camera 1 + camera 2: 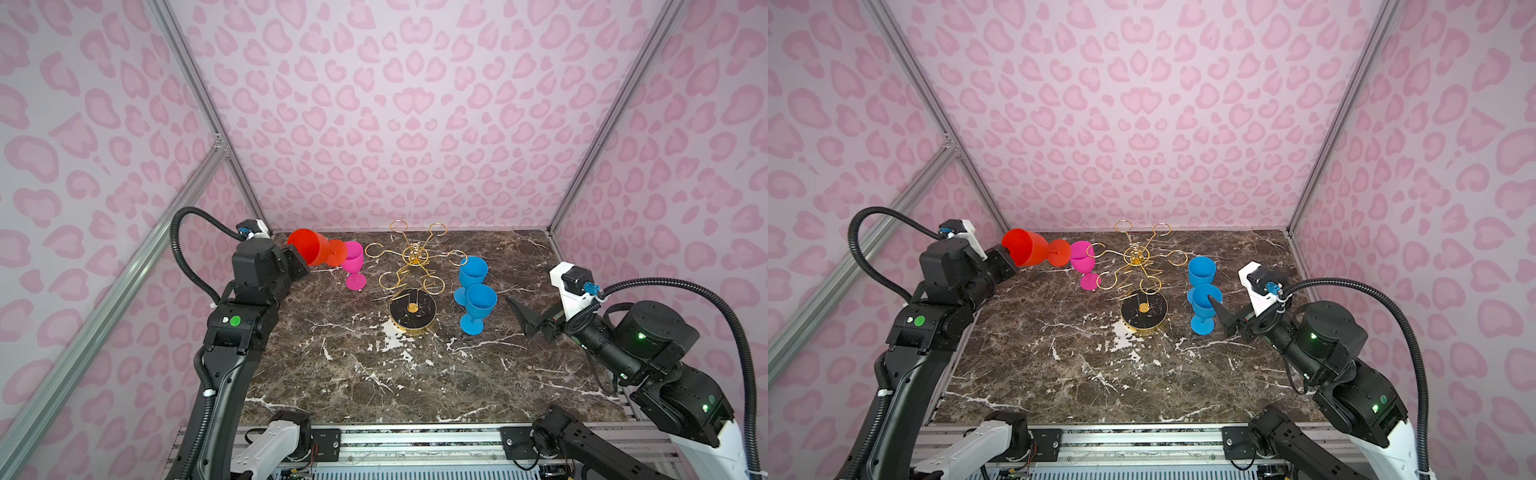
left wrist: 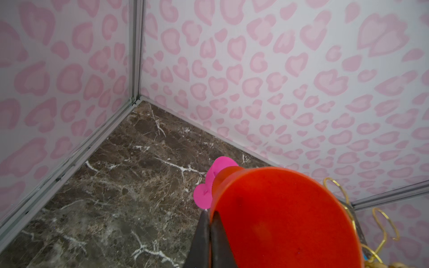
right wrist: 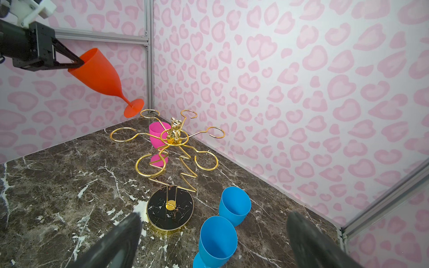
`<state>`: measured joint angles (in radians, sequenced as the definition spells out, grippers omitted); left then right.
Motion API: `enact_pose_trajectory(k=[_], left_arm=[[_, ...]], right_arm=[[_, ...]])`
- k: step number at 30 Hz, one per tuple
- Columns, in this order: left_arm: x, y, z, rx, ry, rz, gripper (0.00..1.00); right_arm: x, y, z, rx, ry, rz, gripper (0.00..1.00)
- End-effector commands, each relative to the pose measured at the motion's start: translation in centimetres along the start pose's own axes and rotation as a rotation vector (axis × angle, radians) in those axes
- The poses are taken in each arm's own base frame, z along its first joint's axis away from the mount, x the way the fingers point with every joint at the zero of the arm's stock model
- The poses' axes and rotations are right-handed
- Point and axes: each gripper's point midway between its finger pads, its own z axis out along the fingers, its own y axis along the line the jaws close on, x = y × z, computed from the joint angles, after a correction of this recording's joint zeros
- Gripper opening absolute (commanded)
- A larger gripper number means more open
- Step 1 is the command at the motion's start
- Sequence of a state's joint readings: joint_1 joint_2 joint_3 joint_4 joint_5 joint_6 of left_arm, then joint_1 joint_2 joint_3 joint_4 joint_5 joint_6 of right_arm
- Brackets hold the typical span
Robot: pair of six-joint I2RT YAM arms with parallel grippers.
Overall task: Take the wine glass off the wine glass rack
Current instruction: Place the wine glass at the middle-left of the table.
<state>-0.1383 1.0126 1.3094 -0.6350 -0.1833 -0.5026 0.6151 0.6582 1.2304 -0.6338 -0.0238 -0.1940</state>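
Nearest, on the right side: right arm (image 1: 615, 345) reaching in high over the dark marble counter (image 1: 374, 374). Right jaws spread wide with nothing between them, dark fingers (image 3: 120, 241) far apart in the right wrist view. Tips well above the closer blue glass (image 1: 480, 305), apart from it.

Just beyond: that blue glass upright on the counter, a second blue glass (image 1: 473, 270) upright right behind it. The two just beside each other, both to the right of the rack.

Mid-counter: wine glass rack (image 1: 415, 254), its round black gold-rimmed base (image 1: 412, 311) flat on the marble. Zigzag gold wire rising to a hub with a small gold bear (image 3: 174, 130) on top, looped arms fanning out around it.

Farther back, left of the rack: pink glass (image 1: 353, 261) upright on the counter, partly behind the wire in the right wrist view.

Farthest, toward the back-left corner: left arm (image 1: 257, 274) raised, left jaws pinched tight on the rim of the orange wine glass (image 1: 309, 247), one finger (image 2: 220, 243) inside the bowl and one outside. Wine glass off the rack, held in the air, tilted with bowl toward the arm and foot slanting down toward the rack's far-left loop. Close to that loop, contact impossible to tell.

Behind everything, pink-patterned walls (image 1: 415, 124) on metal framing.
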Motion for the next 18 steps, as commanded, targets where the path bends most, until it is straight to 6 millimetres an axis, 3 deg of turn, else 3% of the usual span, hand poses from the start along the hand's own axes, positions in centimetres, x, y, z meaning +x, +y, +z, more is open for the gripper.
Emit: enact_pose_trajectory(k=[1, 12, 18], left_arm=[[2.2, 1.1, 0.8, -0.038, 0.075, 0.046, 0.03], [10.3, 1.6, 4.4, -0.018, 0.374, 0.077, 0.03], [13.1, 1.6, 6.3, -0.038, 0.455, 0.156, 0.03]], right_arm=[[0.1, 0.1, 0.2, -0.005, 0.004, 0.007, 0.99], [0.3, 0.3, 0.1, -0.012, 0.002, 0.02, 0.99], [0.6, 0.3, 0.1, -0.012, 0.009, 0.023, 0.99]])
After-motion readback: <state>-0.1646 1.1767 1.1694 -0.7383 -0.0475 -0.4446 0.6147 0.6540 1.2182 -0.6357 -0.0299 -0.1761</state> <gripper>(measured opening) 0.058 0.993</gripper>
